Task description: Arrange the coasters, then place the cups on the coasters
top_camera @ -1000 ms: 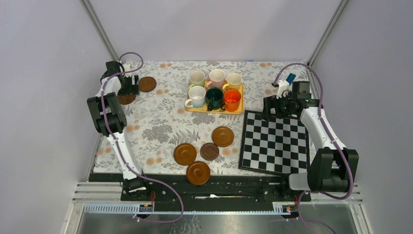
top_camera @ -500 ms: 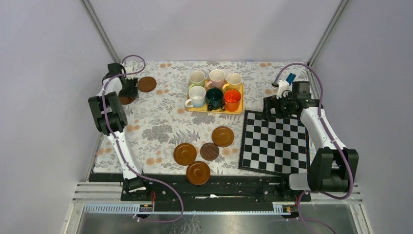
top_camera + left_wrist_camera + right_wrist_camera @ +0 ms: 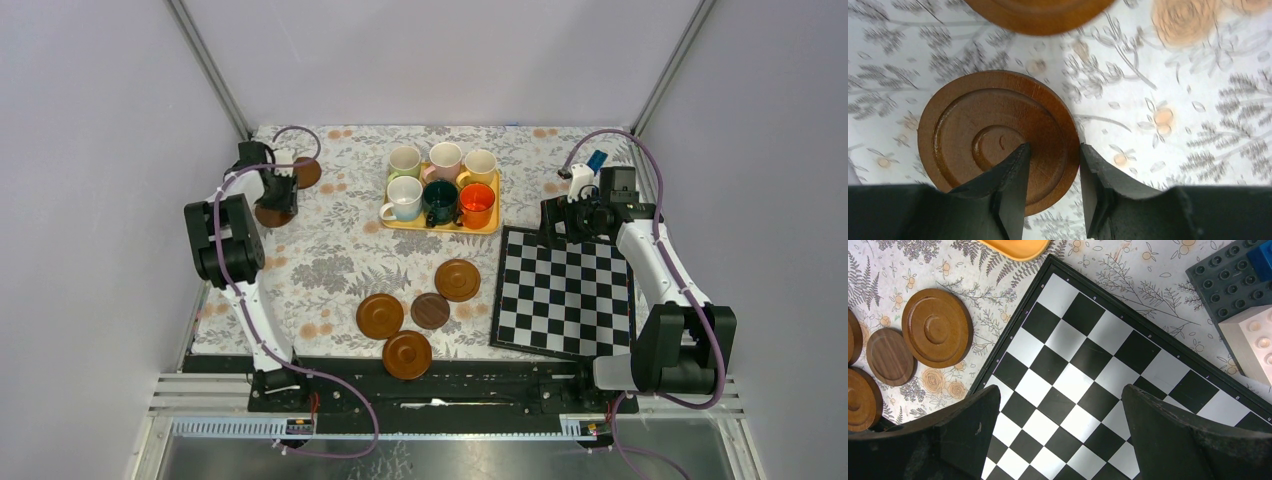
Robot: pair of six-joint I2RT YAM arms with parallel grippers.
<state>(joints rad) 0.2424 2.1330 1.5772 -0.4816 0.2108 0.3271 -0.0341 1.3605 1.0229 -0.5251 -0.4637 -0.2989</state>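
On the flowered cloth [image 3: 330, 250] we find one container, the yellow tray [image 3: 440, 225], at the far middle of the table. It holds all six cups, upright and close together, in two rows of three. From left to right, the far row has the light green cup [image 3: 405, 160], the pink cup [image 3: 445, 158] and the yellow cup [image 3: 481, 164]. The near row has the pale blue cup [image 3: 404, 198], the dark green cup [image 3: 440, 201] and the orange cup [image 3: 477, 205]. None of them sits on a coaster.

The coasters lie flat on the cloth in two groups. Four are gathered near the middle of the near edge: the light brown coaster [image 3: 457, 280] farthest, the dark coaster [image 3: 430, 310] just nearer, the reddish coaster [image 3: 380, 315] to its left, and the nearest coaster [image 3: 407, 354].

The other two lie at the far left, well apart from those four. There the left gripper [image 3: 1053, 148] hangs low over the brown coaster [image 3: 978, 135], jaws partly apart and astride its rim. One finger is over the disc's face and the other just outside the edge. Wood shows between them, so we see no clamp on it. The sixth coaster [image 3: 1038, 12] lies just beside, not touching.

The right gripper [image 3: 1060, 390] hovers wide open and empty over the chequered board [image 3: 565, 290]. The board lies askew on the right, one corner close to the tray, between the right arm and the four near coasters. Beyond it, at the far right, sit a dark grey studded block [image 3: 1223, 275] and a white block [image 3: 1253, 340].
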